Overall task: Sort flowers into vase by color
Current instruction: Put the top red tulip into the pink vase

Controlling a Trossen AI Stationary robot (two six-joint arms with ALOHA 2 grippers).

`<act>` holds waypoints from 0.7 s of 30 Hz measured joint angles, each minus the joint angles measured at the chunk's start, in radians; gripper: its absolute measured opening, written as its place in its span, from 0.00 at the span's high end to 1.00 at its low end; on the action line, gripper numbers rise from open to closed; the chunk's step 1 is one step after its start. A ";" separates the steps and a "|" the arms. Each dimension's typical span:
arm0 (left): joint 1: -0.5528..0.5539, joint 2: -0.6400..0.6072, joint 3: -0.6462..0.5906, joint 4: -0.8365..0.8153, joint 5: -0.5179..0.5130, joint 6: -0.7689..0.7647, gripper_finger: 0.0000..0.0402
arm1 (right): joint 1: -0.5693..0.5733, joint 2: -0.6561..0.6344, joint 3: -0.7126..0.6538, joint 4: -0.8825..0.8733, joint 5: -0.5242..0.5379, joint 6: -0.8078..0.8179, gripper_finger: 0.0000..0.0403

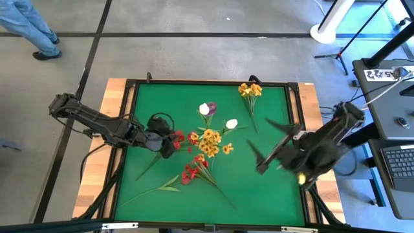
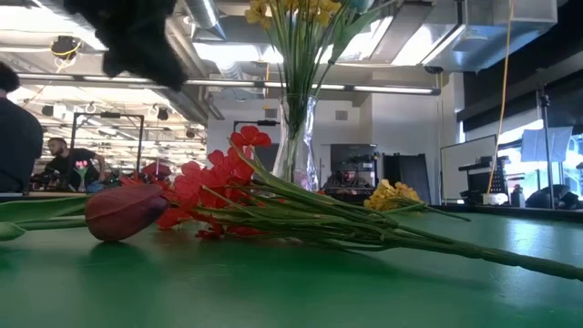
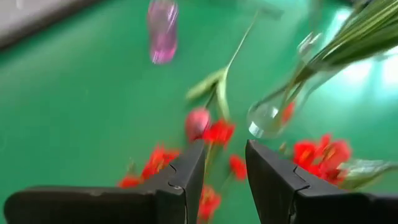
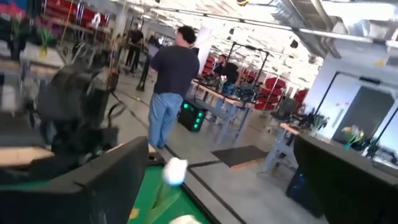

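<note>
1. We see the table [image 1: 272,194] as the largest thing: a flat green mat, smooth and felt-like, in a dark frame with pale wooden edges.
2. The two dark arms come next. The left gripper [image 3: 222,177] sits over the mat's left-middle; from its wrist its two blocky, matte fingers stand slightly apart with a thin green stem [image 3: 210,163] lying on the mat below them — the gripper is holding nothing. The right gripper [image 1: 266,144] hangs over the right side of the mat, fingers spread wide and holding nothing.
3. A clear glass vase [image 2: 297,146], narrow-necked and shiny, stands in the middle of the table and holds a bunch of straight green stems topped with yellow-orange blossoms [image 2: 290,11].
4. A second yellow-orange spray [image 1: 250,90] lies flat on the mat near the far edge.
5. Red blossom sprays [image 2: 214,182] — ruffled, fabric-like petals on long wiry stems — lie flat on the mat, some just beside the left gripper, others nearer the front edge.
6. A dark red tulip-like bud [image 2: 123,211], smooth and egg-shaped, lies on its side in front of them.
7. Two white buds [image 1: 231,123] sit near the middle of the table.
</note>
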 joint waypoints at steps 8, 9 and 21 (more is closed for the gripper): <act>0.021 0.000 0.000 -0.233 0.083 -0.180 0.72 | -0.188 -0.237 -0.195 -0.006 0.014 0.016 0.01; 0.019 0.000 0.000 -0.241 0.090 -0.192 0.72 | -0.223 -0.266 -0.225 -0.005 0.017 0.023 0.01; 0.015 0.072 0.000 -0.229 0.251 -0.215 0.72 | -0.522 -0.475 -0.592 -0.046 0.045 0.175 0.25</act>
